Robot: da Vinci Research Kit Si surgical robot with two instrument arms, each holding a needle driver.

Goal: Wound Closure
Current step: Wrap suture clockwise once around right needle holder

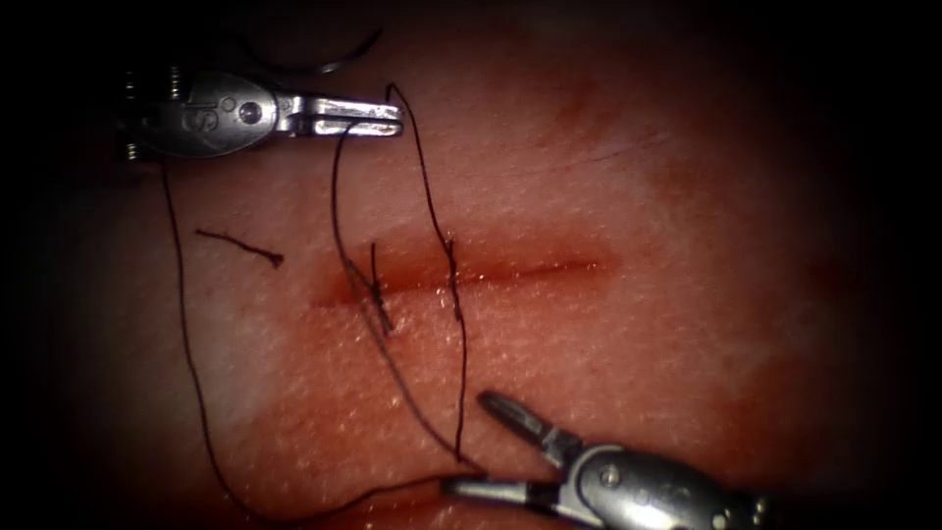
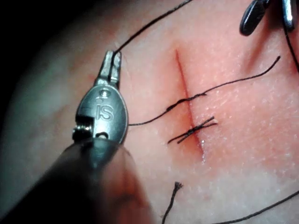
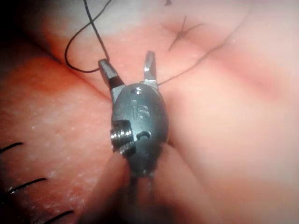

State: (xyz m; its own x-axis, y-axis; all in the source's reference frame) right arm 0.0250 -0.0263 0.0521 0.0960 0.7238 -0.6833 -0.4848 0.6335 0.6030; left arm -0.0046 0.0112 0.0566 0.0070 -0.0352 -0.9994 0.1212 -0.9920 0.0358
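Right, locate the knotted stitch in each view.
Endoscope: knotted stitch at the left end of the cut, below the left tool, shut on thread; needle apparently beyond it, lying free.
Left wrist: stitch across the cut, beside that tool.
Right wrist: stitch beyond the open, empty right tool.
Landmark: the cut.

Left end effector (image 2: 112, 65) clamping thread (image 2: 149, 28)

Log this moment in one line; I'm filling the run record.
left end effector: shut on thread | right end effector: open, empty | needle: lying free
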